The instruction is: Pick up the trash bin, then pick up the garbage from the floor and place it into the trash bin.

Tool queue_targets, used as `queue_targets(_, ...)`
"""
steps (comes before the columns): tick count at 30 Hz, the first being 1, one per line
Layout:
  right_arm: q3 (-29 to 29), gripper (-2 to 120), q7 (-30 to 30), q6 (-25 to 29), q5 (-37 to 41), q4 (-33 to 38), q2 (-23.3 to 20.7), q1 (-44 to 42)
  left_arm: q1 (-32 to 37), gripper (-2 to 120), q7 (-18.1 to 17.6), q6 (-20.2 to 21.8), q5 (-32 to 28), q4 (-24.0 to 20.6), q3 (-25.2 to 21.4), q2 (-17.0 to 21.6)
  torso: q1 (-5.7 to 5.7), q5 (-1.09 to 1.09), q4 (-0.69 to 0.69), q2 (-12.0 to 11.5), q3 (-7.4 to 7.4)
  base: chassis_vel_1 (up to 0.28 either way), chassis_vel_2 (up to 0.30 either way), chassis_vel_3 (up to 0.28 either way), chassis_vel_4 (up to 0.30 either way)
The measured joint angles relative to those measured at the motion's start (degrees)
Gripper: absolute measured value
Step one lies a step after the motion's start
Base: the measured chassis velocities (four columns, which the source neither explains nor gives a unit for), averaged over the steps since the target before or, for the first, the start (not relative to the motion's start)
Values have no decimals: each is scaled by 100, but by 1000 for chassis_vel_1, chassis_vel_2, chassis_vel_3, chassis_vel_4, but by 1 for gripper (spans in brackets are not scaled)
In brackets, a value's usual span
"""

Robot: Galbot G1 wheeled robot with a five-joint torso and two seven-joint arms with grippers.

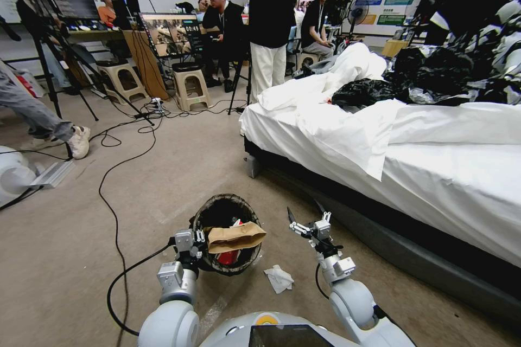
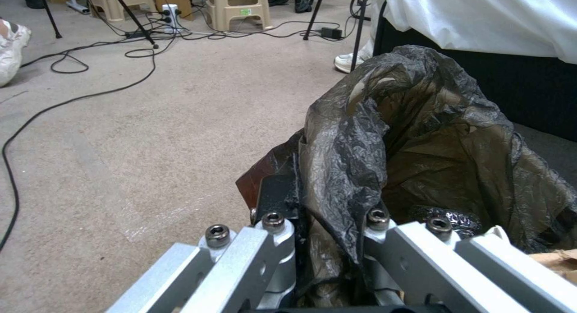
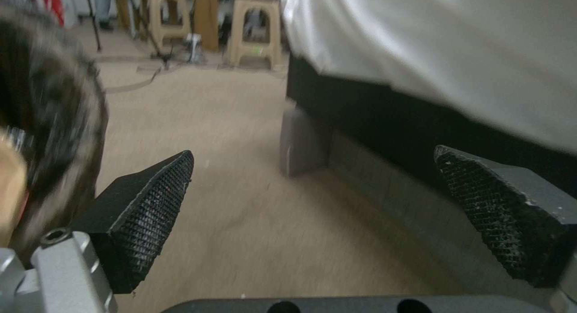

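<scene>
One tissue on floor; right gripper jaws apart.

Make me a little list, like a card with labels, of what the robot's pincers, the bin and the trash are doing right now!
left pincer: shut on the trash bin rim
right pincer: open, holding nothing, beside the bin
in the bin: brown paper bag across the top, red wrapper under it
on the floor: crumpled white tissue between the arms
nearby: bed on the robot's right
</scene>
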Motion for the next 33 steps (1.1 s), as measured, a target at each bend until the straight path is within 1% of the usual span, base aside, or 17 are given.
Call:
queue_targets(2,-176,100,-83,-269,220,-201,-203,40,-2,6,0,0,3,2,9,-3,0,0,-1,0,0,0,0,0,0)
queue_targets(3,-176,100,-83,-269,220,-201,-203,40,-2,6,0,0,3,2,9,-3,0,0,-1,0,0,0,0,0,0)
queue_targets(5,-350,100,-178,-391,259,-418,-338,76,0,6,0,0,10,5,12,-6,0,0,-1,0,0,0,0,0,0)
queue_targets(6,-350,100,-178,-391,259,-418,-338,76,0,6,0,0,10,5,12,-6,0,0,-1,0,0,0,0,0,0)
queue_targets(8,-564,100,-234,-514,284,-623,-446,101,11,6,0,0,21,7,19,-17,0,0,0,0,0,0,0,0,0)
queue_targets(12,-793,100,-323,-634,292,-890,-538,150,21,6,0,0,38,11,33,-24,0,1,0,0,0,0,0,0,0)
queue_targets(19,-1089,100,-379,-918,475,-1168,-702,206,21,6,0,-1,110,47,102,-52,0,-1,0,0,0,0,0,0,0)
queue_targets(24,-1226,100,-566,-930,534,-1379,-749,263,12,6,0,-5,139,70,138,-70,0,0,-1,0,0,0,0,0,0)
queue_targets(27,-1364,100,-838,-931,470,-1652,-763,364,9,6,2,-10,168,89,161,-88,0,0,-1,0,0,0,0,0,0)
queue_targets(31,-1515,100,-932,-928,375,-1865,-756,480,10,6,4,-17,193,93,172,-111,0,-1,0,0,0,0,0,0,0)
queue_targets(33,-1711,100,-1070,-857,277,-2164,-690,650,19,6,6,-33,237,94,195,-149,0,-1,-1,0,0,0,0,0,0)
